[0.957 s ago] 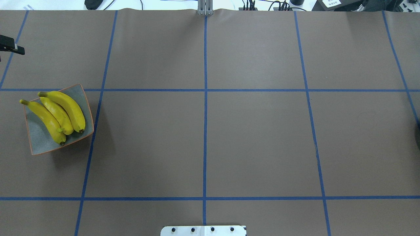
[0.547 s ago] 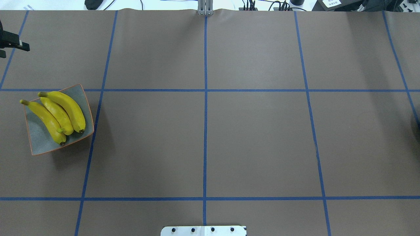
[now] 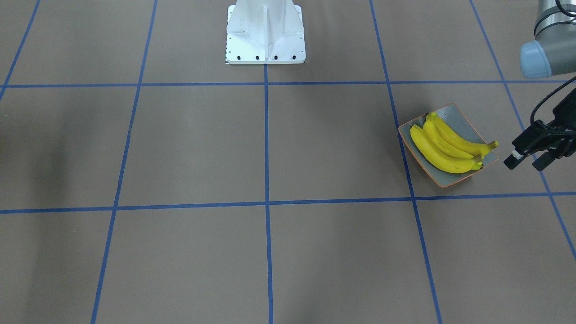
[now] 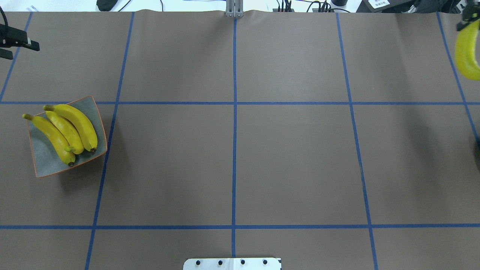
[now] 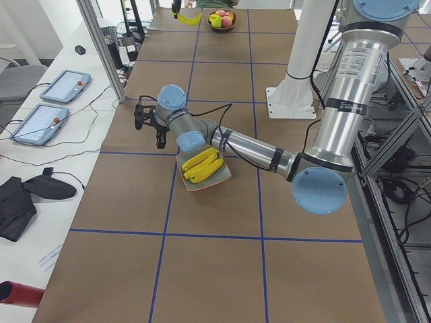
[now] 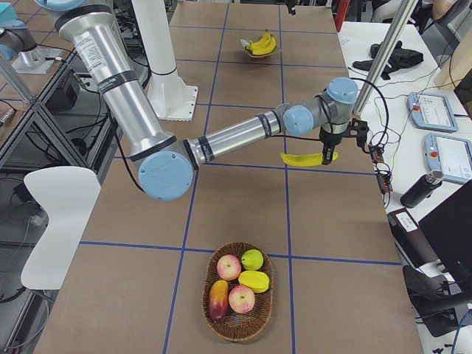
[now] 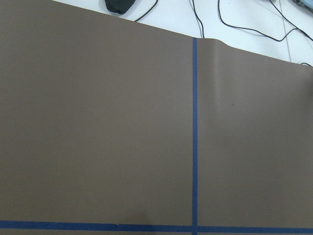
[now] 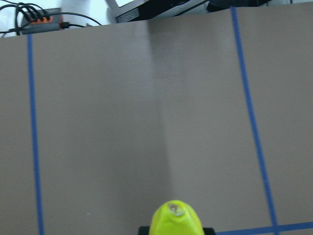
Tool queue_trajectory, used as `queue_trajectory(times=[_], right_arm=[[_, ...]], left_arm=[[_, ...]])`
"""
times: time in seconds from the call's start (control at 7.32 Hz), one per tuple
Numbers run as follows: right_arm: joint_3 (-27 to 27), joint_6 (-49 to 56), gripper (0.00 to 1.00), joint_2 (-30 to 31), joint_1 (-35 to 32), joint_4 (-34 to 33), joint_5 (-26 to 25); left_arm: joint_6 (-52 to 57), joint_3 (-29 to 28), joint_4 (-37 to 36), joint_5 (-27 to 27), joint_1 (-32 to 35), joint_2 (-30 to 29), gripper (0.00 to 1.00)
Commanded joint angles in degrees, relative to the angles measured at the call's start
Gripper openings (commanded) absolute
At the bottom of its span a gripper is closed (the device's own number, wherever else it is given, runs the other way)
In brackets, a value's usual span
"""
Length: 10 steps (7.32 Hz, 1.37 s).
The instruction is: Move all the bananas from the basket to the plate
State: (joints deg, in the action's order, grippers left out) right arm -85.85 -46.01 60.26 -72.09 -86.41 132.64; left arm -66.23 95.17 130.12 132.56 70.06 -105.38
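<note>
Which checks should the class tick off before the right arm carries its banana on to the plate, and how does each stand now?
1. Right hand clamped on the held banana: ok, it hangs in the air.
2. Plate has room: ok, a bare strip lies beside the three plated bananas.
3. Left hand out of the way: ok, open, apart from the plate.
4. Basket holds no more bananas: ok, only rounder fruit shows.
5. Plate within the right hand's reach: cannot tell.
</note>
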Motion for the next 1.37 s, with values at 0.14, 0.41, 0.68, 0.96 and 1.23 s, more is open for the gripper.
queue_trajectory(times=[0.14,0.41,0.68,0.96,1.23], right_arm=[[-2.6,-26.2,0.00,-5.4,11.6,8.2,0.0],[-9.5,-35.8,0.00,-5.6,17.7,8.1,-0.4],[-14.4,-41.0,0.00,-5.7,20.7,7.9,-0.5],[-15.2,-41.3,0.00,-5.7,22.2,8.1,-0.5],[-16.4,-41.3,0.00,-5.6,22.7,8.1,-0.6]], left_arm=[[-23.8,1.3,5.6,-5.9,-9.6,-8.1,0.99],[-34.3,2.3,5.6,-8.2,-14.1,-12.4,0.99],[-42.4,7.6,5.2,-16.0,-21.3,-13.5,0.99],[-44.9,9.2,5.1,-19.6,-28.2,-14.9,0.99],[-46.0,9.6,5.1,-20.0,-31.8,-16.2,0.99]])
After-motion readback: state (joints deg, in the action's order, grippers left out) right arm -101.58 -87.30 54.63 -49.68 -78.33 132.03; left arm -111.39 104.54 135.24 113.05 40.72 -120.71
